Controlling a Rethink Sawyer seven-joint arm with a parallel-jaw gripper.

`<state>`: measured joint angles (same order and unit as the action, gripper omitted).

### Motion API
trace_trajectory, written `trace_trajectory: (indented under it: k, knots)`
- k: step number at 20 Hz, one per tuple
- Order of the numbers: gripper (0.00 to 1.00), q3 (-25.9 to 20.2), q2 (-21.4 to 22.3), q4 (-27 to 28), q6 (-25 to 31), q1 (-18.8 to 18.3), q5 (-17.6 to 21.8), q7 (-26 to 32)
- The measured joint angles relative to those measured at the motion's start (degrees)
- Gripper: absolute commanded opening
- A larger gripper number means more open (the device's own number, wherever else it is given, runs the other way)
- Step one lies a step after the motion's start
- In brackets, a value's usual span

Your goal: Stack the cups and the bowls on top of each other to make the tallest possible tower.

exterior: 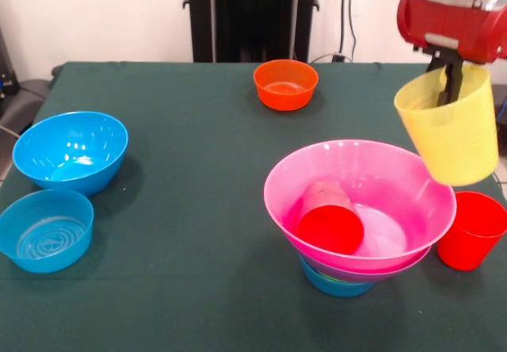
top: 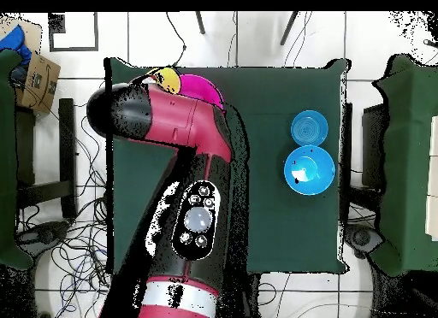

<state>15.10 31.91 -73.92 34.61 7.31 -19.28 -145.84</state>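
Observation:
My gripper (exterior: 453, 82) is shut on the rim of the yellow cup (exterior: 449, 134) and holds it tilted in the air, above the right edge of the tower. The tower is a wide pink bowl (exterior: 396, 185) on a purple bowl rim (exterior: 372, 273), with a small blue bowl (exterior: 337, 285) at its base. One red cup (exterior: 329, 223) lies on its side inside the pink bowl. The other red cup (exterior: 472, 230) stands upright on the table right of the tower. In the overhead view the arm (top: 184, 161) hides most of this; the yellow cup (top: 162, 78) and pink bowl (top: 205, 85) peek out. The lime green bowl is hidden.
A small orange bowl (exterior: 285, 84) stands at the far middle of the green table (exterior: 198, 288). Two blue bowls sit at the left, a deeper one (exterior: 71, 150) and a shallower one (exterior: 45, 230); both show in the overhead view (top: 309, 170) (top: 309, 126).

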Motion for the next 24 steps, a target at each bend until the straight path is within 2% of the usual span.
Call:
trace_trajectory:
  k: [5,14,24]
  knots:
    - [0.00,0.0,-2.8,1.9,0.0,-0.2,0.4,0.0]
    - [0.00,-0.5,-7.2,2.0,-0.1,-0.7,0.9,0.0]
    - [0.00,-1.0,-8.3,1.9,-0.1,-1.7,0.9,0.0]
